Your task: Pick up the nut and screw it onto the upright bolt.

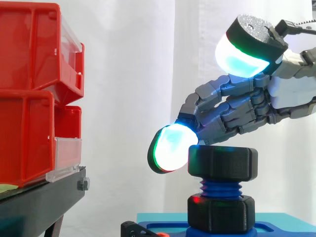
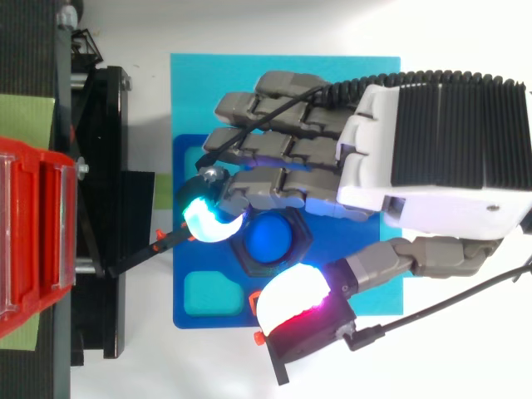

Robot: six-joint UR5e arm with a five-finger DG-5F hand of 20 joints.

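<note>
The black nut sits on the upright blue bolt, threads bare beneath it: screwing-down is the step, I'd say. The hand hangs over it loosely open, one fingertip at the nut's side, thumb lifted clear; next it wants a firm pinch and a turn

Lab: white curtain, red bins, black stand.

Red bins are sitting stacked on a black stand at the left, carrying clear label holders on their fronts. A white curtain is hanging behind. In the top view, a dark blue plate with recesses is lying on a light blue sheet, just beside the stand.
</note>
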